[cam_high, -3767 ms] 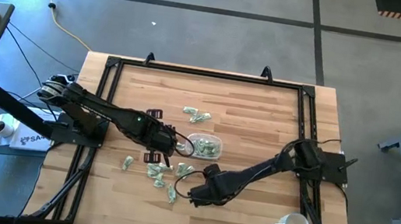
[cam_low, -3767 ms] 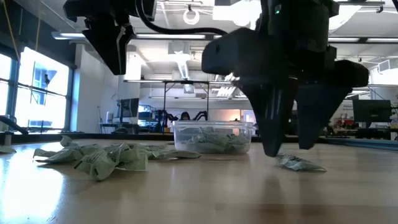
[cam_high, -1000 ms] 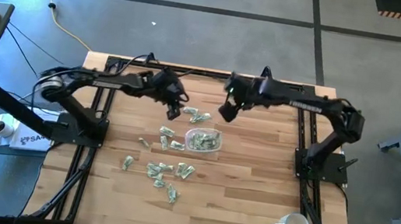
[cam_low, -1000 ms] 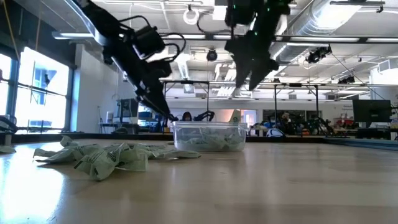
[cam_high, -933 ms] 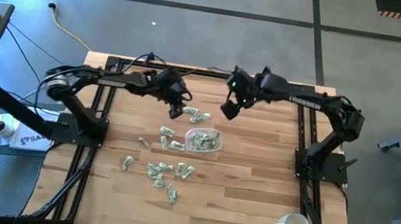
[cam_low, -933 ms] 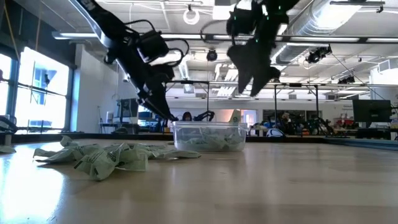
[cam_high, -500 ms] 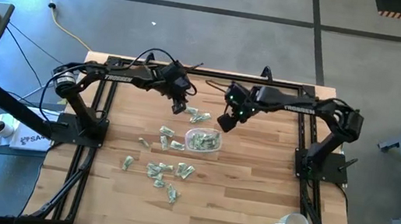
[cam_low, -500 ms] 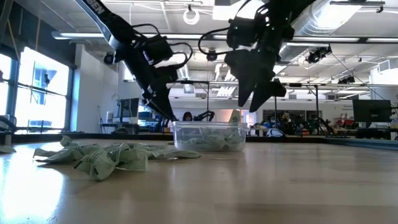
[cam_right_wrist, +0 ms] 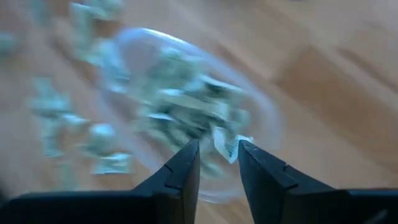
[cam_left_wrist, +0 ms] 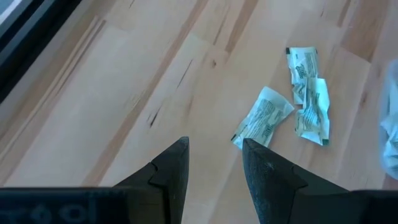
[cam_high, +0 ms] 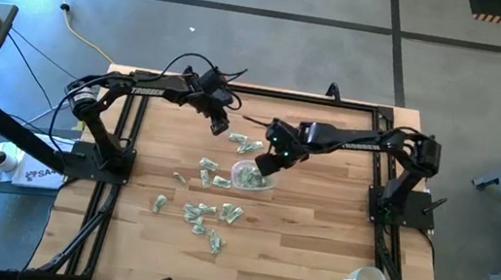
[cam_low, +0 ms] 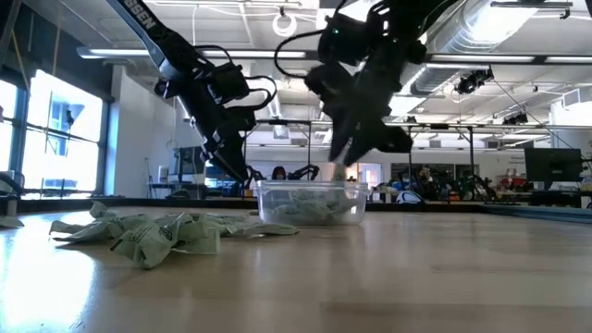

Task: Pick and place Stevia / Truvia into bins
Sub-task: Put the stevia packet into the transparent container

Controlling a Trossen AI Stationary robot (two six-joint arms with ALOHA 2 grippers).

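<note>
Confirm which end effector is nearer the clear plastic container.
Right. The right end effector hovers over the clear plastic container of packets; the left end effector sits apart, toward the table's far edge.

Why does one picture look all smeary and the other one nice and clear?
Right wrist view: the clear bin and its packets are streaked with motion blur. Left wrist view: three packets on the wood look crisp. Low view: bright windows and ceiling lights turn both arms into dark silhouettes.
</note>
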